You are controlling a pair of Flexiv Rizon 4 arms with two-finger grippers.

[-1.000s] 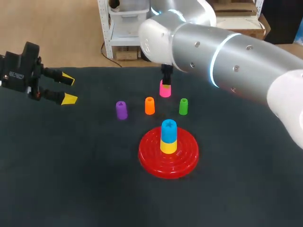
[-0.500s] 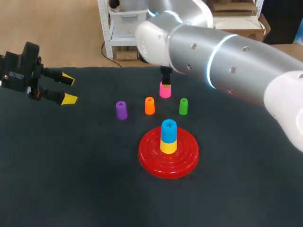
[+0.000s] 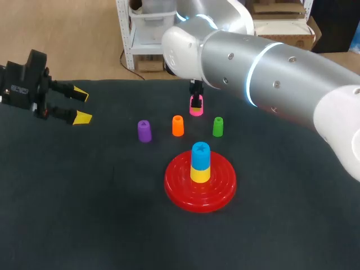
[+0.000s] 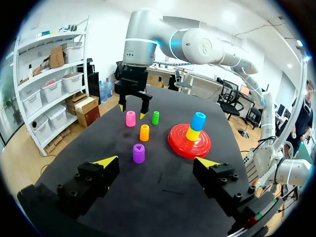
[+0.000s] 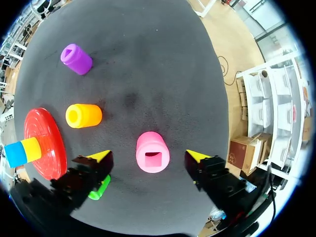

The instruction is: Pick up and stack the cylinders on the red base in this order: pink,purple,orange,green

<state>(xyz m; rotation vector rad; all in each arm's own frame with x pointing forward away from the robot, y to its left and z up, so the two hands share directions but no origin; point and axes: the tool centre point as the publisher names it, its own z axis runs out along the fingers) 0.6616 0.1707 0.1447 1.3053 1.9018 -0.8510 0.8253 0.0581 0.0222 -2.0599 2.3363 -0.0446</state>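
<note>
The pink cylinder (image 5: 152, 152) stands upright on the dark table between the spread fingers of my right gripper (image 5: 148, 156), which is open and touches neither side of it. In the head view the same pink cylinder (image 3: 196, 108) is at the back, partly hidden by that gripper (image 3: 196, 97). The purple (image 3: 144, 130), orange (image 3: 178, 125) and green (image 3: 217, 126) cylinders stand in a row in front of it. The red base (image 3: 180, 185) carries a blue cylinder (image 3: 200, 152) on a yellow one (image 3: 199, 173). My left gripper (image 3: 79, 106) hangs open at the far left, holding nothing.
The black table cloth (image 3: 84, 214) covers the whole surface. My right arm (image 3: 270, 73) stretches over the back right of the table. From the left wrist, the purple cylinder (image 4: 138, 153) is the nearest one ahead of the left gripper (image 4: 157, 161).
My right gripper's fingers have spread apart around the pink cylinder, which has stayed in its place on the table. The left arm has not moved.
</note>
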